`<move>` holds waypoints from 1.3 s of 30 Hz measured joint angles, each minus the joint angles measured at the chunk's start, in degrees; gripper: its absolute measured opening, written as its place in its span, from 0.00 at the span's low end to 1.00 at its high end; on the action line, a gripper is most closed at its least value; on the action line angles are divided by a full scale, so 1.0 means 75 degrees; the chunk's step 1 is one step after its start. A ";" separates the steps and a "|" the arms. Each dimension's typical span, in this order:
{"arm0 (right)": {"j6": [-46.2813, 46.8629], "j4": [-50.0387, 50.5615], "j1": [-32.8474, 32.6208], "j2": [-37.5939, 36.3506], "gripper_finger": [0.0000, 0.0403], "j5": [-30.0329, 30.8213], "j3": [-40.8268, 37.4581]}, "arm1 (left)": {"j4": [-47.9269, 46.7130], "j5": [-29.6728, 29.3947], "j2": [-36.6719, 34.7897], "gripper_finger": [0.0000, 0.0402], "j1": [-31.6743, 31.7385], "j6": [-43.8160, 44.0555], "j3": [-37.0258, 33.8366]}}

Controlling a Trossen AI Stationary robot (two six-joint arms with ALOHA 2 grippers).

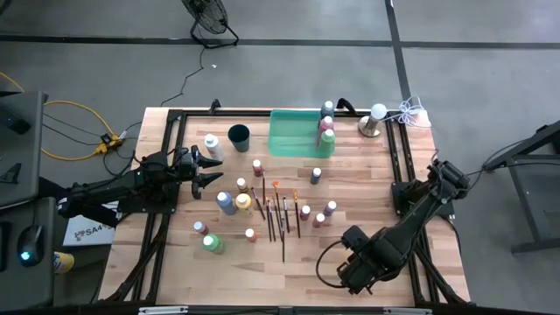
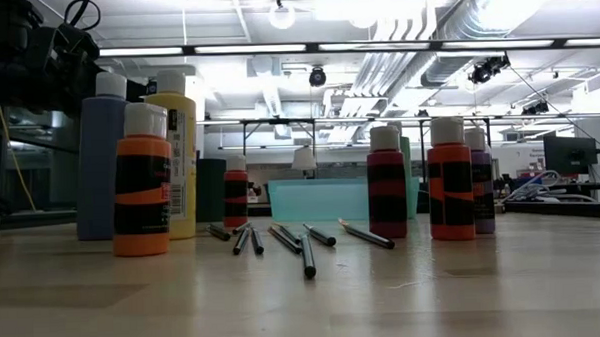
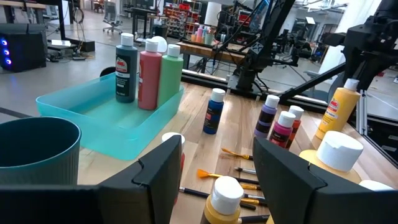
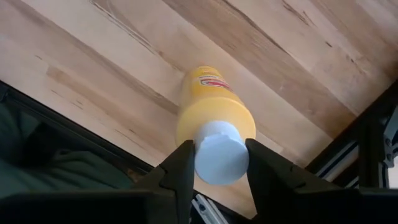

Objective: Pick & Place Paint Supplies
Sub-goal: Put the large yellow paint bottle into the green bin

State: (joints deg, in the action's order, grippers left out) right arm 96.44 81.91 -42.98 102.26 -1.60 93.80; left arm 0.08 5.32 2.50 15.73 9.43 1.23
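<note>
Across the table (image 1: pixel 175 131), the tray (image 1: pixel 293 136) lies well away from your right claw (image 4: pixel 219 149), on the far side, with three bottles already in it. The left claw (image 1: pixel 213 164) hovers with its fingers apart and empty; it is nearer the tray but has no load. Your right claw looks clamped on the yellow bottle (image 4: pixel 211 106). The bottle hangs straight ahead of the claw, long axis pointing down at the boards, with both fingers pressed on its white cap (image 4: pixel 221 158).
</note>
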 joint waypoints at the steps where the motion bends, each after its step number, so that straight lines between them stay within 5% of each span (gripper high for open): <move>1: -0.0074 0.0009 -0.0003 0.0000 0.30 0.0058 0.0000 | 0.0000 0.0000 -0.0002 0.48 0.0000 0.0000 0.0000; 21: -0.1279 0.1105 0.0589 -0.1115 0.28 0.0265 0.0006 | 0.0003 0.0000 -0.0003 0.48 0.0002 0.0000 -0.0002; 39: -0.5272 0.1106 0.3646 -0.3090 0.28 0.1756 0.0015 | 0.0000 -0.0002 -0.0002 0.48 0.0002 0.0000 0.0000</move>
State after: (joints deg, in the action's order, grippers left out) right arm 56.90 90.20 -15.64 79.09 11.57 93.91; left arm 0.08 5.30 2.48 15.75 9.43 1.23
